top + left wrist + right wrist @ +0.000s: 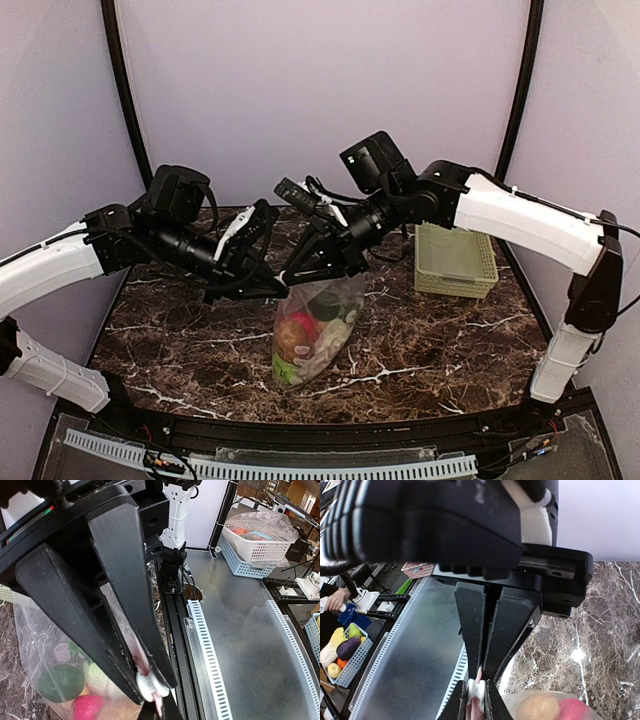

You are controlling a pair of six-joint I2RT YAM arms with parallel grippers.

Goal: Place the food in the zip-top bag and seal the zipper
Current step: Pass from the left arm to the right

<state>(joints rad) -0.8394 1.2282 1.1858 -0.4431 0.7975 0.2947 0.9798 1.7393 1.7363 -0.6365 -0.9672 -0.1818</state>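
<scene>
The zip-top bag (338, 300) hangs above the marble table, held up by its top edge. Food is inside: a red apple (303, 325), a dark green piece (326, 306) and a green piece (284, 372). My left gripper (283, 291) is shut on the zipper's white slider (149, 685) and pink strip. My right gripper (294, 281) is shut on the zipper strip (481, 677) right beside it, tips almost touching the left's. In the left wrist view the bag (35, 640) shows a green piece (60, 682) and a pink-red one (87, 707).
The pale green lattice basket (455, 262) stands at the back right of the marble table (440, 350) and looks empty. The table's front rail (300, 425) runs below the bag. Bins of other toys stand off the table in the wrist views.
</scene>
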